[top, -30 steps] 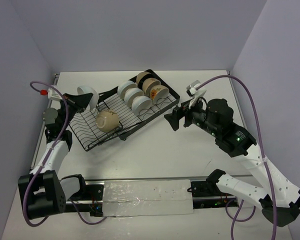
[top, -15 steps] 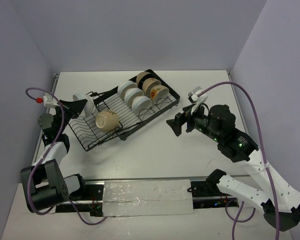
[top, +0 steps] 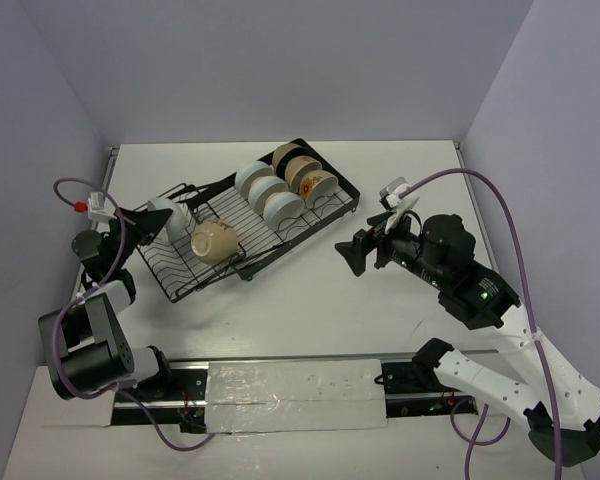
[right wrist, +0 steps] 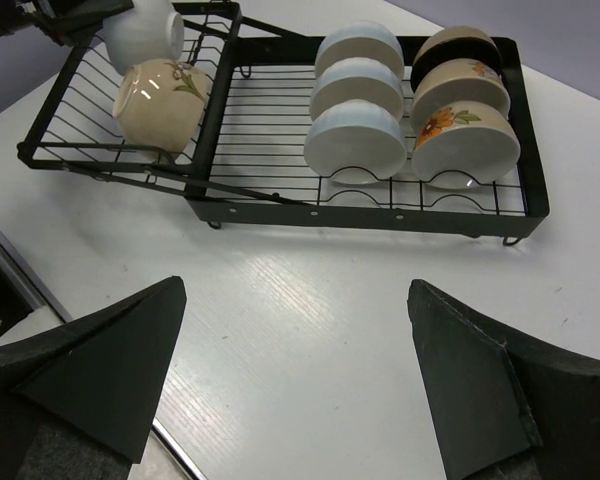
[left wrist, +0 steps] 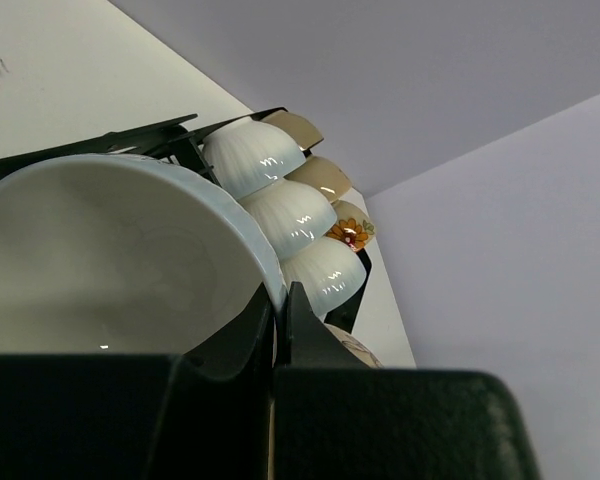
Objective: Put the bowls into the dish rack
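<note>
L gripper (left wrist: pixel 280 318): closed tight on rim of white bowl (left wrist: pixel 110 250), one finger inside, one outside
Held bowl: on its side, at far-left corner of dish rack (right wrist: pixel 380 216); if it touches the wires, cannot tell
R gripper (right wrist: pixel 295 375): jaws wide apart, holds nothing, over table (top: pixel 280 300) near rack's right end
Rack: on table's left-centre part, lying diagonal
Right section: 3 white bowls (right wrist: pixel 355 95) in a row, 3 tan ones (right wrist: pixel 465 100) beside, all standing on edge
Left section: cream flower bowl (right wrist: pixel 160 100) on its side, just beside the held bowl
</note>
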Robot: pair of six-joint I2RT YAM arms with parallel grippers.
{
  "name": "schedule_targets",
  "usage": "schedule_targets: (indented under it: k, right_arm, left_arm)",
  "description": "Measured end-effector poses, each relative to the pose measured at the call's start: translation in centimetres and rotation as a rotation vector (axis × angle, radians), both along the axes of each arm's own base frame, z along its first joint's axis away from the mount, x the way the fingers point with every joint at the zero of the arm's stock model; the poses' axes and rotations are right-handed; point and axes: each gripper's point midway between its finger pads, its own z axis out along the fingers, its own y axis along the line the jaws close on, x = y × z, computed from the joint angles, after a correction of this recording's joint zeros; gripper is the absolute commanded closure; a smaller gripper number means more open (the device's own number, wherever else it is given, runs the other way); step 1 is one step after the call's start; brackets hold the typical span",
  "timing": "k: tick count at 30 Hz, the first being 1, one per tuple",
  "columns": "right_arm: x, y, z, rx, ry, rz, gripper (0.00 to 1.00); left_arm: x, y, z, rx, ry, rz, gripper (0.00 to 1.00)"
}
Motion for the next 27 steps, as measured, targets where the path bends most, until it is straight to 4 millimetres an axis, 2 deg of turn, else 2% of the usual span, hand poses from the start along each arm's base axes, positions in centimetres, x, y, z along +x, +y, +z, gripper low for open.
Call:
schedule_targets:
  k: [6, 12, 20, 27]
  right_arm:
    - [0.1, -0.2, 0.1, -0.002, -0.006, -0.011, 0.01]
    - [0.1, -0.3, 0.1, -0.002, -0.008, -0.015, 0.01]
    - [0.3, -0.1, -0.2, -0.01, 0.002, -0.014, 0.01]
    - [0.3, -0.1, -0.2, -0.011, 0.003, -0.013, 0.01]
  left_arm:
    - [-0.7, 0.7, 0.0, 0.004, -0.015, 0.013, 0.99]
    - [-1.7, 1.1, 0.3, 0.009, -0.023, 0.034, 0.94]
    - [-2.8, 2.1, 0.4, 0.02, 0.006, 0.083, 0.95]
    - [-3.6, 2.7, -0.4, 0.019, 0.041, 0.122, 0.92]
